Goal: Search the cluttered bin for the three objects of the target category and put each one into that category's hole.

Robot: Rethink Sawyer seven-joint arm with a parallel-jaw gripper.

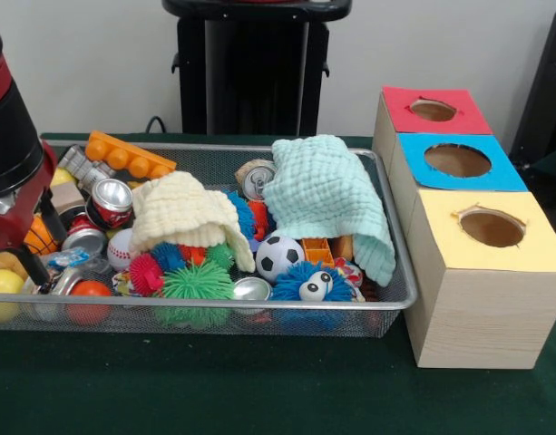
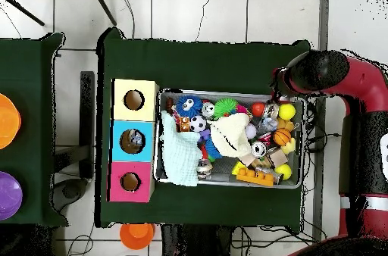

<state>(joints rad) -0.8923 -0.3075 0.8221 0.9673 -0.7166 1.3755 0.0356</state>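
The silver wire-mesh bin (image 1: 259, 313) is full of toys, cans and two cloths; it also shows in the overhead view (image 2: 227, 92). My gripper (image 1: 33, 258) reaches down into the bin's left end in the front view, and into its right end in the overhead view (image 2: 274, 109). Something crinkly, clear and blue, likely a bottle (image 1: 64, 258), lies right beside it. It is not held. The blue-surround hole (image 1: 457, 160) is the middle one in the pale wooden box, and something greyish shows inside it in the overhead view (image 2: 133, 141).
A red-surround hole (image 1: 433, 110) and a yellow-surround hole (image 1: 492, 228) flank the blue one. A cream cloth (image 1: 182, 213) and a mint cloth (image 1: 327, 195) cover part of the bin. Soda cans (image 1: 110, 201), a soccer ball (image 1: 279, 256) and an orange brick (image 1: 131, 156) lie among the toys.
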